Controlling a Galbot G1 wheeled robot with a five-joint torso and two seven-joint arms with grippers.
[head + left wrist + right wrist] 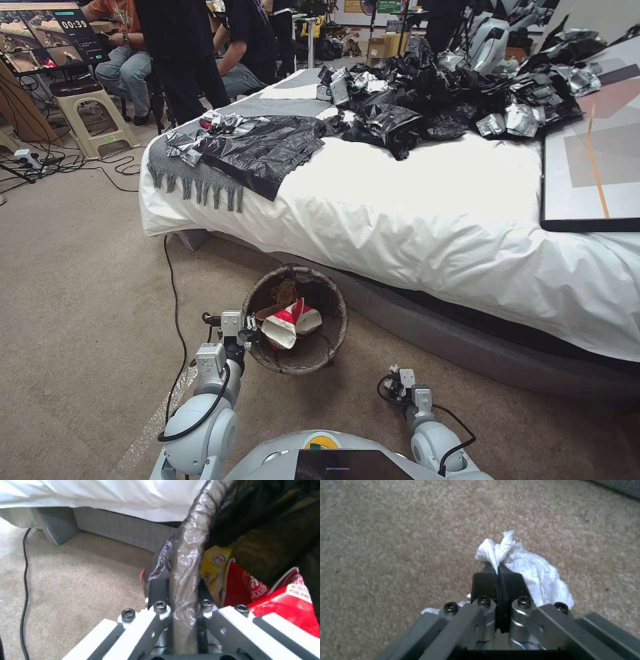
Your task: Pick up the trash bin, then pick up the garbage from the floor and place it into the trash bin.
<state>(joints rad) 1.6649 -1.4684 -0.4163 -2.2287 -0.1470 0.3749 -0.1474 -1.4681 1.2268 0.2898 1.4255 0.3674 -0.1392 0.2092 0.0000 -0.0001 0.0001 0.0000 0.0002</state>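
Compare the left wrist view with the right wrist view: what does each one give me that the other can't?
Left wrist: the left end effector is clamped on the trash bin rim, with yellow and red wrappers inside and the bed base behind. Right wrist: the right end effector is pinching a white tissue wad. Both show the beige carpet.

Even indoor light, soft wrist views

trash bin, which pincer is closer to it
Left. The left pincer is clamped on the rim of the trash bin; the right pincer is apart from it, low over the carpet, pinching a white tissue wad.
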